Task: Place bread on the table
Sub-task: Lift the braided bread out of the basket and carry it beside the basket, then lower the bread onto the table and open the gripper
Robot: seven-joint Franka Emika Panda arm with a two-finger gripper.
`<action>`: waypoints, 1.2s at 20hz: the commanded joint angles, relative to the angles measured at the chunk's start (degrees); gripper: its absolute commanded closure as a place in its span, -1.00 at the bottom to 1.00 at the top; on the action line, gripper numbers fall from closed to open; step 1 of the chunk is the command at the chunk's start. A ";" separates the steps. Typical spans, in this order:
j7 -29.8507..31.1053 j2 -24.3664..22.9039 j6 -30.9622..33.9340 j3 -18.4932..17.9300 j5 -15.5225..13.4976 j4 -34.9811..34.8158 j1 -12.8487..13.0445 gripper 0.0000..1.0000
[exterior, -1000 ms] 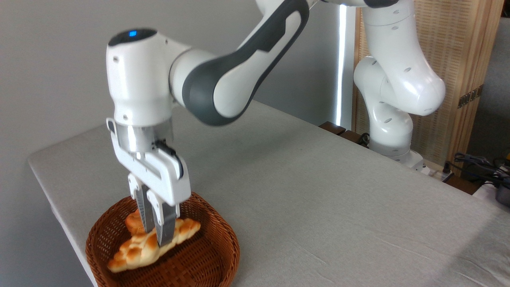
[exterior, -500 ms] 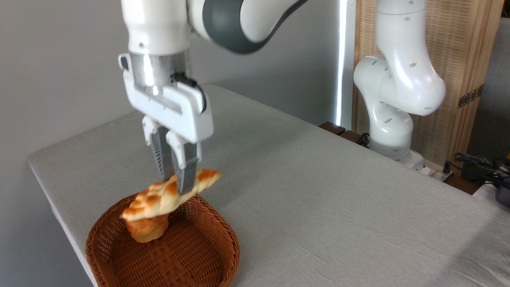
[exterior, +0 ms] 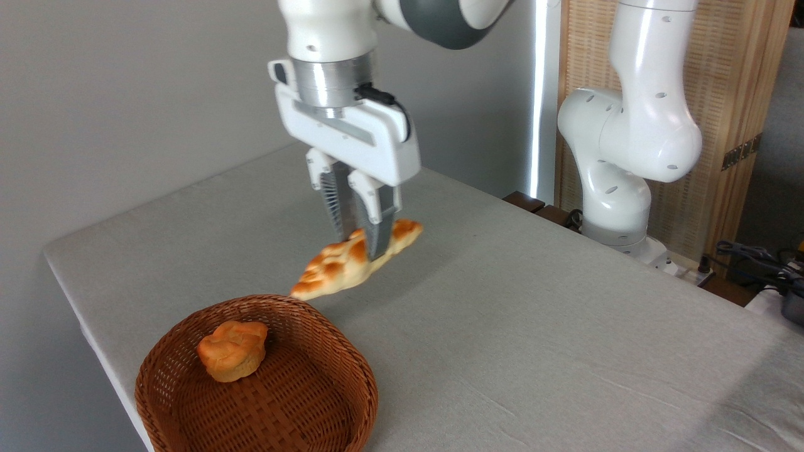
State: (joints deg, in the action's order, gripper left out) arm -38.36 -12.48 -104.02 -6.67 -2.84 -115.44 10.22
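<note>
Gripper [exterior: 363, 242]: two ribbed fingers pointing straight down, clamped on the bread; white housing above, silver wrist ring, a black cable looping at its side.

Bread [exterior: 355, 260]: long braided loaf, golden-orange with pale seams, pointed at both ends. Held in the air, pinched right of its middle, so the longer part juts out to the lower left of the fingers. It hangs tilted, right end higher, left tip lower. The left tip shows just above the far rim of the basket; the loaf touches neither basket nor table. A soft shadow lies on the cloth beneath it.

Table [exterior: 534, 339]: large, flat, light grey cloth-like surface, rounded corner at left.

Basket [exterior: 348, 402]: brown woven wicker, round, standing at the table's near left corner.

Bun [exterior: 232, 350]: small, round, muffin-shaped, orange; sits inside the basket toward its left rear.

Arm [exterior: 628, 144]: white with grey joint sections, its base at the table's far right edge, in front of a slatted wooden screen [exterior: 716, 94].

Cables [exterior: 754, 260]: dark bundle at far right, off the table.

Writing, brands, labels: none legible on any item.
</note>
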 commanded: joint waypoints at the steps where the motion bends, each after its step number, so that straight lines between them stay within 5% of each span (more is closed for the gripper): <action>1: 0.21 -5.01 0.57 -0.53 -0.85 -6.89 3.65 -0.07; 3: 2.49 -4.66 0.57 -0.45 -0.85 -8.13 6.11 -0.12; 4: 2.85 -4.40 0.57 -0.45 -0.85 -8.39 6.30 -0.35; 5: 2.85 -3.88 0.57 -0.36 -0.85 -8.66 6.30 -0.84; 6: 2.85 -3.44 0.48 -0.36 -0.85 -8.66 6.30 -1.00; 24: 2.24 -1.15 -8.56 -0.18 -0.77 -8.31 6.30 -1.00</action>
State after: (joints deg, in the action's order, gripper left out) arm -35.81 -13.45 -109.68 -6.44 -3.11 -123.98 16.27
